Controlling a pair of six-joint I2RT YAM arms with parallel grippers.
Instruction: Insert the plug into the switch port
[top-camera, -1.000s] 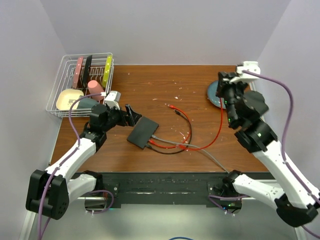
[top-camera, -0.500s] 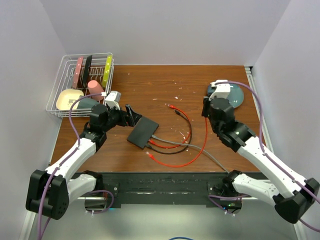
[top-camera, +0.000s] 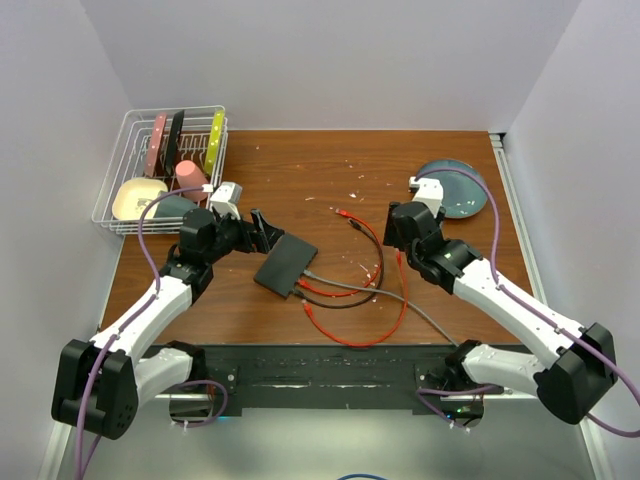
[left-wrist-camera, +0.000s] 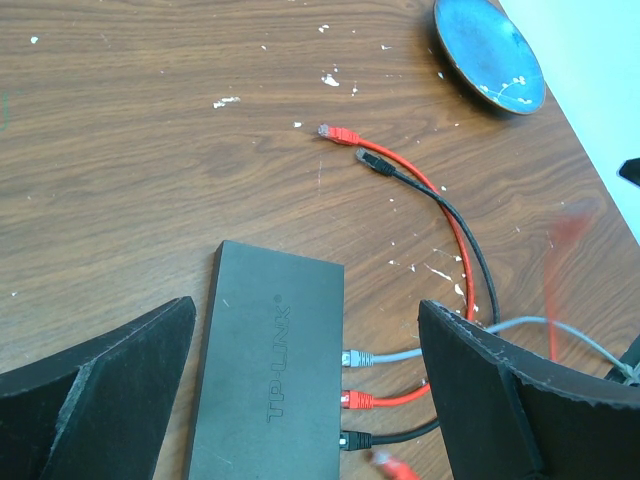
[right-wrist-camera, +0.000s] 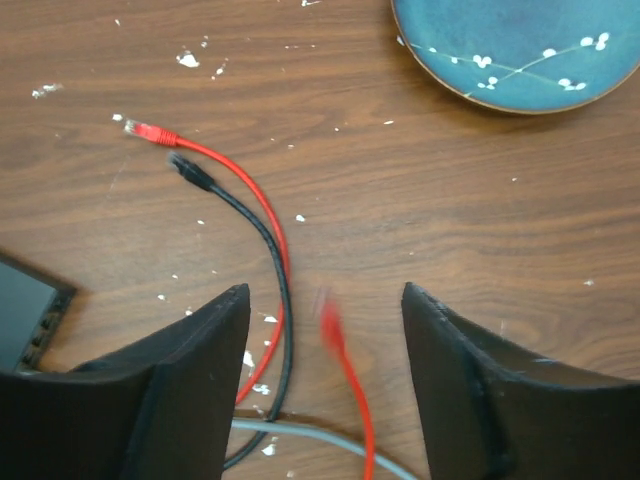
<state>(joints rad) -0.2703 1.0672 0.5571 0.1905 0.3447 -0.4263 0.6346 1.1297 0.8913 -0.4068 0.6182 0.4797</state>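
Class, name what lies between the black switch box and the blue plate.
Free ends of a red cable and a black cable lie between switch box and plate; the left wrist view shows it.

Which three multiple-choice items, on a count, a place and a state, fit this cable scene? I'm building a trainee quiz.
1. How many cables are plugged into the flat black rectangular switch box? A one; B three; C five.
2. Where does the round blue ceramic plate lie? A on the switch box; B at the wooden table's far right; C at its near left corner.
3. How does the left gripper stand? A open, empty; B shut on the plate; C shut on the box.

B: a grey cable, a red cable and a black cable enter its edge. B: it rests on wood there. A: its fingers stand wide apart.
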